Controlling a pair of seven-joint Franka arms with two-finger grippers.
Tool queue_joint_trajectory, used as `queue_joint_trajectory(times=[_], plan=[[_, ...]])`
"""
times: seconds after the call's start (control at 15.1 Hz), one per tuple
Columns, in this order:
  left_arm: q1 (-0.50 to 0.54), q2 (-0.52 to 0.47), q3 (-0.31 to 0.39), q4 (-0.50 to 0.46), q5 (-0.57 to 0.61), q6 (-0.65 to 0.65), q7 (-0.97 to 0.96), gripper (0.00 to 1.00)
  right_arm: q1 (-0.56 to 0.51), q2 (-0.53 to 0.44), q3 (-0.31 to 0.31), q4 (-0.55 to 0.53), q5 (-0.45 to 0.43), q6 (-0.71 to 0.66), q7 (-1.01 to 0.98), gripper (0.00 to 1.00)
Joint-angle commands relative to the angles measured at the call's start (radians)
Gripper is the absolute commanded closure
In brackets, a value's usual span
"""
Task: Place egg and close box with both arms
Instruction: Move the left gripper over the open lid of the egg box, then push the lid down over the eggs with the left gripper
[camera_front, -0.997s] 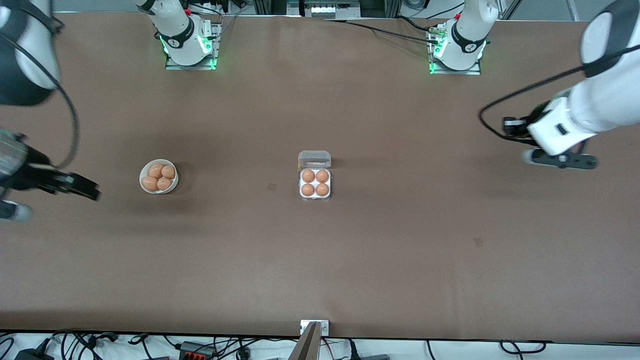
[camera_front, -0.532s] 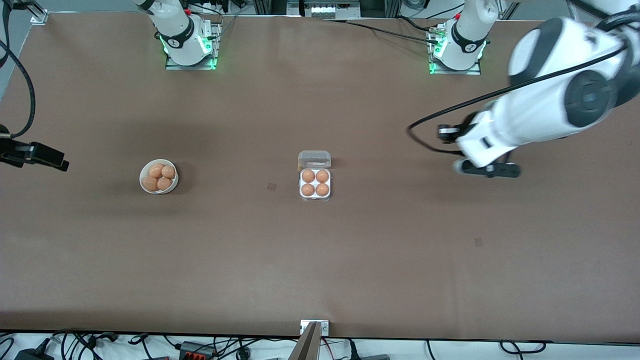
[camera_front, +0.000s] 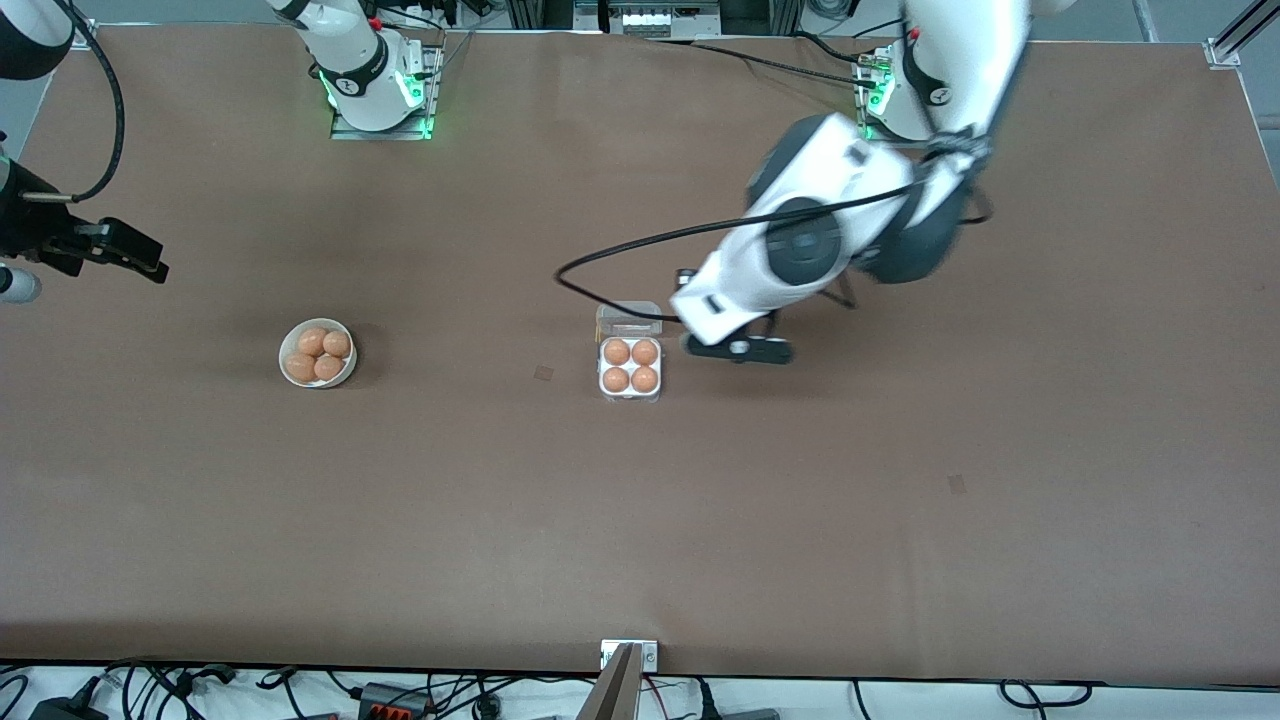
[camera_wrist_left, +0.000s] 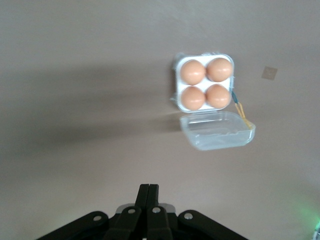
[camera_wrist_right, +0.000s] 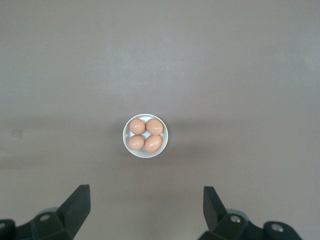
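Observation:
The box (camera_front: 630, 394) stands mid-table with its clear lid (camera_front: 628, 318) swung open toward the robots' bases. Light-brown eggs (camera_front: 617, 352) fill all of its cells, and I cannot tell the task's egg from the others. The left wrist view shows the box (camera_wrist_left: 176, 75), its eggs (camera_wrist_left: 192, 72) and the lid (camera_wrist_left: 217, 131). My left gripper (camera_front: 738, 349) hangs over the table beside the box, toward the left arm's end. Its fingers (camera_wrist_left: 148, 187) are shut on nothing. My right gripper (camera_front: 135, 252) is open and empty (camera_wrist_right: 145, 197) over the right arm's end of the table.
A round white bowl (camera_front: 283, 352) with several more eggs sits between the box and the right arm's end, and the right wrist view looks down on the bowl (camera_wrist_right: 125, 137). A black cable loops from the left arm above the open lid.
The left arm has swung in from its end of the table to beside the box. The right gripper has moved along the table's end toward the bases. Box and bowl are unmoved.

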Motion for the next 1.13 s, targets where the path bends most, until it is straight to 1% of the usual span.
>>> queue_joint_trajectory(times=[0.0,0.07,0.33,0.6,0.73,1.0,1.06], plan=[[-0.068,0.077,0.013,0.056,-0.023,0.0,-0.031,1.0,-0.006,-0.006,0.003,0.0,-0.003,0.022,-0.018,0.0],[-0.098,0.089,0.013,0.056,-0.023,0.004,-0.056,1.0,-0.007,-0.005,0.003,0.0,-0.005,0.02,-0.02,0.0],[-0.152,0.118,0.013,0.054,-0.02,0.015,-0.074,1.0,0.005,-0.009,0.013,0.017,-0.005,0.012,-0.014,0.0],[-0.2,0.178,0.02,0.05,-0.012,0.078,-0.082,1.0,-0.001,-0.011,0.006,0.033,0.003,-0.014,-0.025,0.0],[-0.2,0.206,0.02,0.051,-0.013,0.097,-0.087,1.0,0.004,-0.003,0.01,0.033,0.0,-0.014,-0.026,0.0],[-0.2,0.218,0.02,0.053,-0.015,0.127,-0.128,1.0,0.008,0.011,0.012,0.031,0.001,-0.015,-0.052,0.0],[-0.198,0.227,0.021,0.054,-0.015,0.129,-0.122,1.0,0.026,0.012,0.001,0.031,0.001,-0.015,-0.052,0.0]])
